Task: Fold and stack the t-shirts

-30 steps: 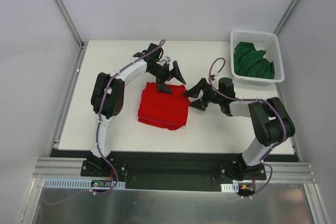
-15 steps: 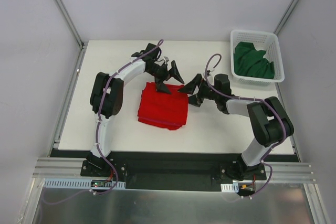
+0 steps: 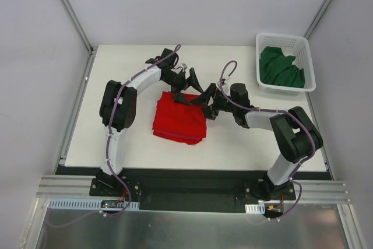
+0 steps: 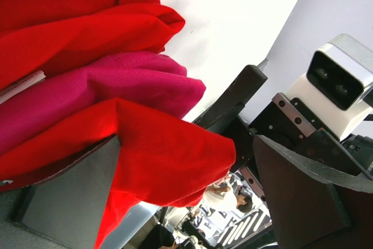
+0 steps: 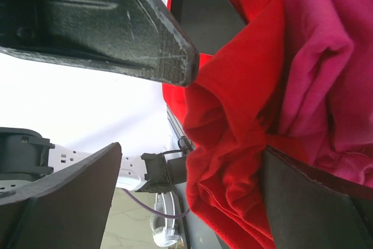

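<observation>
Nearest, bare table [image 3: 245, 144] leaves room to move. At mid-table the folded red shirt [image 3: 179, 122] sandwiches the pink shirt [image 4: 87, 97]. Both are soft, light and limp, so pinch a layered corner. Left gripper [image 3: 192, 91] and right gripper [image 3: 206, 106] gape around its far right corner, unclamped. Farthest, the green shirt [image 3: 281, 68] fills the basket [image 3: 309, 78].

No readable text on my screens.
I find no word, number or brand in any view; the white tag [image 4: 24, 83] between the red shirt [image 4: 76, 33] and the pink shirt [image 4: 116, 91] is too blurred to read.
</observation>
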You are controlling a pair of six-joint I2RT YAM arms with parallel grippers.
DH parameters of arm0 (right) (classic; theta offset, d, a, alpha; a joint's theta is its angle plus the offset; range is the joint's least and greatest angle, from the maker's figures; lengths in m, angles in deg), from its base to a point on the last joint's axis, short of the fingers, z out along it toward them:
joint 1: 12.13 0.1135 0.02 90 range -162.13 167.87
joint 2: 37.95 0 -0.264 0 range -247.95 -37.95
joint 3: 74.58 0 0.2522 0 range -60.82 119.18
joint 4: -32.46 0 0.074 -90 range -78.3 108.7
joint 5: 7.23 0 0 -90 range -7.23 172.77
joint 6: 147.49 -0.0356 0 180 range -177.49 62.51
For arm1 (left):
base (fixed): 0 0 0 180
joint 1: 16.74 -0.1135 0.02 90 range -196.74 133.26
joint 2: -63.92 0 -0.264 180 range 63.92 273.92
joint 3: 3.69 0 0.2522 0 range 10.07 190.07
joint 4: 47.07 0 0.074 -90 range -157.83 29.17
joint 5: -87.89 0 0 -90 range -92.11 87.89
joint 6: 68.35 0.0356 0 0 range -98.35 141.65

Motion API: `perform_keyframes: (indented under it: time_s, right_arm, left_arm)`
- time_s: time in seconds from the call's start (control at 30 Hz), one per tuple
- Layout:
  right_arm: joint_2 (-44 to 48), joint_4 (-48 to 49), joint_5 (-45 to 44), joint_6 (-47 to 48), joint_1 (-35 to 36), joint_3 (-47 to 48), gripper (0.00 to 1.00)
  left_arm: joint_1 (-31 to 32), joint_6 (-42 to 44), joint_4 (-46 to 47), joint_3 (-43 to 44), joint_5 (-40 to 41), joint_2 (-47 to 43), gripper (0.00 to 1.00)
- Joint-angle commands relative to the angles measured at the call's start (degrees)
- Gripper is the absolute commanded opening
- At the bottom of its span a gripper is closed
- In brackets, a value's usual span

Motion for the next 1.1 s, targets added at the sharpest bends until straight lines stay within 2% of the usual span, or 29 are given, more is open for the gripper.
perform_keyframes:
  time_s: [0.0, 0.17, 0.3, 0.37, 0.73, 0.93, 1.03, 1.07]
  right_arm:
    - [-0.5, 0.3, 0.1, 1.4, 2.0, 0.3, 0.96]
    - [1.2, -2.9, 0.5, 3.7, 2.6, 0.9, 0.96]
    - [4.1, -13.3, -0.9, 9.1, 3.0, 4.6, 0.96]
    - [3.6, -15.0, -1.4, 10.0, 3.4, 6.0, 0.96]
    - [-5.8, -12.3, -2.0, 9.0, 8.1, 9.5, 0.96]
    - [-6.2, -12.9, -2.6, 9.1, 8.6, 9.7, 0.96]
    - [-2.4, -20.7, -4.4, 13.2, 8.5, 10.3, 0.96]
    - [-1.3, -26.4, -5.1, 14.8, 8.5, 11.2, 0.96]
  left_arm:
    - [-0.6, 0.8, -1.0, 0.0, -1.4, -3.3, 0.99]
    - [-0.6, 1.1, -1.0, -1.0, -1.5, -3.7, 0.99]
    - [-0.6, 1.3, -1.0, -1.5, -1.4, -3.8, 0.99]
    - [-0.6, 1.3, -1.0, -1.7, -1.6, -3.8, 0.99]
    - [-0.6, 1.8, -0.9, -3.8, -1.7, -5.2, 0.99]
    - [-0.6, 2.0, -1.0, -4.9, -1.7, -5.9, 0.99]
    - [-0.6, 2.0, -1.0, -4.8, -1.7, -5.8, 0.99]
    - [-0.6, 2.0, -1.0, -4.7, -1.7, -5.6, 0.99]
